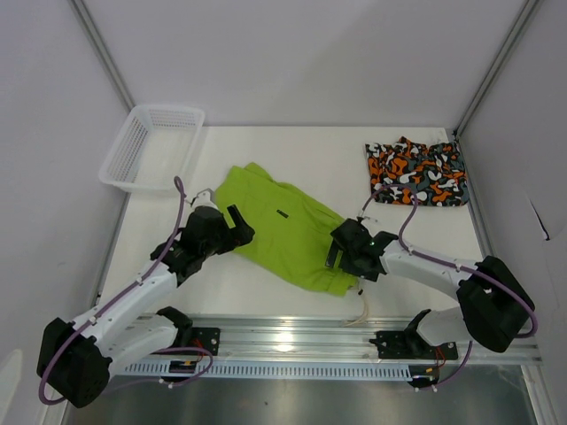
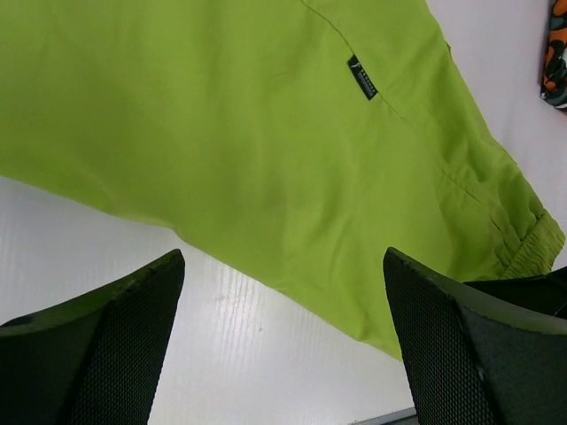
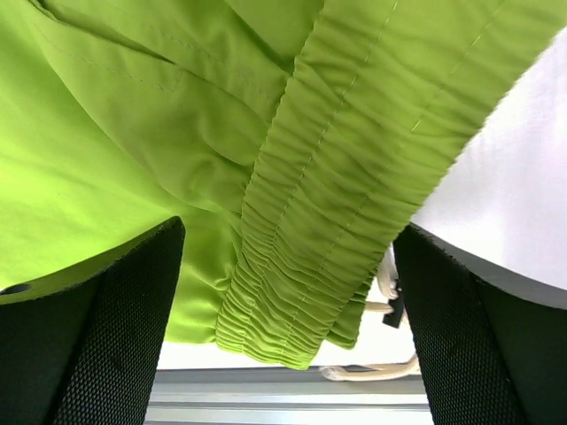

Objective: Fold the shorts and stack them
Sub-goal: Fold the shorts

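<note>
The white table (image 1: 266, 155) carries the work, and the lime green shorts (image 1: 279, 226) lie across its middle on a slant, flat but rumpled, leg end toward the left arm and waist end toward the right arm. A white mesh basket (image 1: 166, 108) sits at the far left corner, well apart from the cloth. The camo shorts (image 1: 416, 173) lie at the far right corner as a compact rectangle, which I judge to be already folded, so the step in hand is folding the green pair (stacking would follow). The left gripper (image 1: 241, 226) hovers at the shorts' left edge with its jaws spread wide and nothing between them, bare table beneath. The right gripper (image 1: 335, 248) hangs over the waist end, jaws likewise wide apart and pinching nothing. Beneath it the gathered elastic waistband (image 3: 337, 177) is bunched and partly doubled over, with the white drawstring (image 3: 385, 283) trailing off toward the near edge of the table. A small black label (image 2: 361, 77) shows on the upper face of the cloth. The next move likely calls for each arm to come down and pinch its own edge, catching only the top layers and keeping the drawstring clear, then carry one end over the other.
</note>
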Robot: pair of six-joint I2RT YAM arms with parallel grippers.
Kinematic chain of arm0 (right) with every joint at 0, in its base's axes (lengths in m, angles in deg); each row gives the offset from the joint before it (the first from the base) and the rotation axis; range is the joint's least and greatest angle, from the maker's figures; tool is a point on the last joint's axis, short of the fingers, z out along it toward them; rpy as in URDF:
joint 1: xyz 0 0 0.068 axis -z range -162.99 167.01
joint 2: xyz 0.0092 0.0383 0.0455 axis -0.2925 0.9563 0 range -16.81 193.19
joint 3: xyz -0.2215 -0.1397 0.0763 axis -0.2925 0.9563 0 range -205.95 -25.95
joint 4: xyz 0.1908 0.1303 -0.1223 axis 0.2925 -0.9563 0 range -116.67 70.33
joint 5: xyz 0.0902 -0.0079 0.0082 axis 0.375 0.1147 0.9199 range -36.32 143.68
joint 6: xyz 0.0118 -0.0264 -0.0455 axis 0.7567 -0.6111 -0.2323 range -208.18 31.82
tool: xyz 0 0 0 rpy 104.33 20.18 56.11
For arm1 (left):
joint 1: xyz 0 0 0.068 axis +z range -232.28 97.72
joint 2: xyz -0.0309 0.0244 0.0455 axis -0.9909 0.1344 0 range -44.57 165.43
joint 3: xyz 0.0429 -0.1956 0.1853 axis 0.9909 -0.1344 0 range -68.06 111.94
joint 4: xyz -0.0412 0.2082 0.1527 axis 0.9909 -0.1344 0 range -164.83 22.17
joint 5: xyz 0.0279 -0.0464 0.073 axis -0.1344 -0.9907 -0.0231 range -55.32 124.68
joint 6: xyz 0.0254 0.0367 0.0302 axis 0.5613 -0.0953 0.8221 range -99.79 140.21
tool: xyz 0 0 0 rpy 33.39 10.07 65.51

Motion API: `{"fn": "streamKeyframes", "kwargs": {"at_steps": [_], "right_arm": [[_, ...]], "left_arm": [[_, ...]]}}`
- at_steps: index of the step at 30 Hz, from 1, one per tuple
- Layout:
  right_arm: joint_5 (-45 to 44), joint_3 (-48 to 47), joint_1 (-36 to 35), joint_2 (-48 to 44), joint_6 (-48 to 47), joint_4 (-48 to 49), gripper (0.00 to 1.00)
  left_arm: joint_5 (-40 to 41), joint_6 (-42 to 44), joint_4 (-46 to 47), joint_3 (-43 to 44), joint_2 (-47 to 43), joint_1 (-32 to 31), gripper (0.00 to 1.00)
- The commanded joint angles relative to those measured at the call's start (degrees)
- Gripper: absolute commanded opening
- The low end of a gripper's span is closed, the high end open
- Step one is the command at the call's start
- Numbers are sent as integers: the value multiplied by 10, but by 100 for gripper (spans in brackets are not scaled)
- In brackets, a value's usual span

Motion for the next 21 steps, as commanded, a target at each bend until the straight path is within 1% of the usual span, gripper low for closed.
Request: {"fn": "streamKeyframes", "kwargs": {"at_steps": [1,5,8,11,12,14,15,17,18,19,20,21], "right_arm": [[-44,-38,3,-2,-18,-44,99],[-44,-49,34,1,-46,-52,99],[-32,-50,61,-2,-71,-44,99],[-17,-57,89,-2,-97,-39,99],[-15,-64,96,-1,-103,-39,100],[-10,-71,113,6,-113,-40,100],[-14,-76,117,9,-119,-42,99],[-16,-92,126,27,-127,-45,100],[-17,-100,129,33,-127,-45,99],[-17,-103,130,39,-128,-44,99],[-16,-106,131,53,-131,-37,100],[-10,-108,132,61,-134,-34,100]], "left_arm": [[23,-9,-7,35,5,-19,95],[20,-6,-11,51,19,-36,95],[36,-5,-27,79,43,-71,94],[61,-17,-20,92,58,-122,95],[77,-21,-17,96,71,-157,95],[99,-28,-16,115,93,-198,97],[127,-30,-18,123,125,-238,98],[150,-33,-23,161,164,-275,99],[166,-32,-27,173,209,-308,99],[173,-31,-32,209,232,-322,99],[179,-29,-35,223,254,-336,99],[185,-27,-42,234,297,-360,99]]}}
